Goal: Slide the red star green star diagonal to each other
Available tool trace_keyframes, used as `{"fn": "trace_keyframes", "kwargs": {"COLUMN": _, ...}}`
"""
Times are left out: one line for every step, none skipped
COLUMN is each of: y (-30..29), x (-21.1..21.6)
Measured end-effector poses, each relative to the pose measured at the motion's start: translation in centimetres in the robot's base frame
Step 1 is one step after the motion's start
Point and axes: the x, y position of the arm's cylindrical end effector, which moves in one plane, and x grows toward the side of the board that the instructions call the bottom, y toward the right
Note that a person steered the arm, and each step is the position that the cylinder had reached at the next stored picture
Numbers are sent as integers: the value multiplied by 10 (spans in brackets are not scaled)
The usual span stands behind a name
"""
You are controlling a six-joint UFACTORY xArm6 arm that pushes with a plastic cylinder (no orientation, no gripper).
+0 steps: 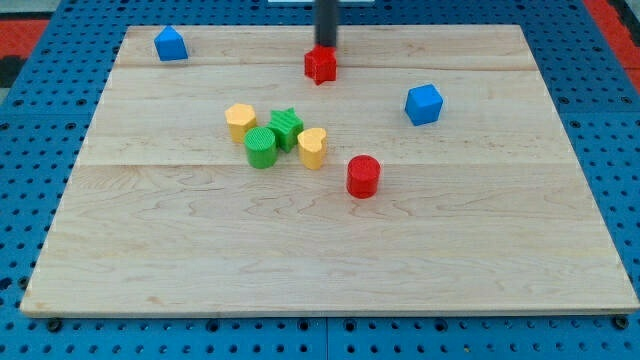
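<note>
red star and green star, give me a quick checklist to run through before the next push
1. My tip is at the red star-shaped block, on the side toward the view's top: ok.
2. Actual contact between tip and red star: cannot tell.
3. Green star-shaped block has room around it: not ok, it is packed against the green cylinder, with the yellow hexagonal block and the other yellow block close beside it.
4. Bare wooden board between the two stars: ok.
5. Red cylinder and both blue blocks lie off that line: ok.
6. Stars already close and diagonal: not ok.
</note>
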Motion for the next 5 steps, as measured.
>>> {"fn": "trace_keyframes", "kwargs": {"y": -12, "x": 1}}
{"fn": "trace_keyframes", "kwargs": {"y": -12, "x": 1}}
{"fn": "trace_keyframes", "kwargs": {"y": -12, "x": -10}}
{"fn": "trace_keyframes", "kwargs": {"y": -19, "x": 59}}
{"fn": "trace_keyframes", "kwargs": {"y": 18, "x": 117}}
